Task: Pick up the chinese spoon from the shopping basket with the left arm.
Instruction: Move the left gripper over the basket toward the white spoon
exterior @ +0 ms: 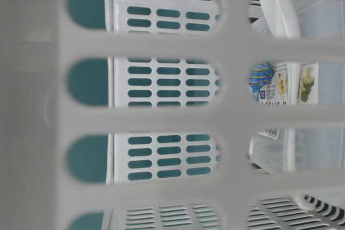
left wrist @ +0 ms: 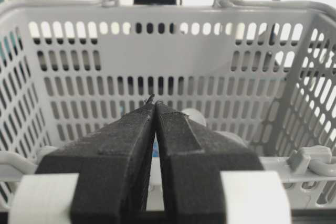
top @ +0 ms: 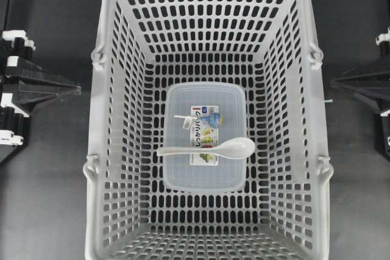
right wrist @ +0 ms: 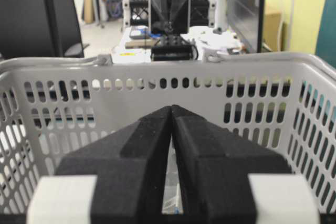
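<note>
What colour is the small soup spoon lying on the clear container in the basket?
Glossy white: the small soup spoon shows best in the overhead view.

Left gripper and right gripper both closed.

A clear rectangular container with a colourful printed label lies flat, long side running away from the camera, over a dark tabletop

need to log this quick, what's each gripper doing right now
left gripper: closed, holding nothing, outside the shopping basket
right gripper: closed, holding nothing
</note>
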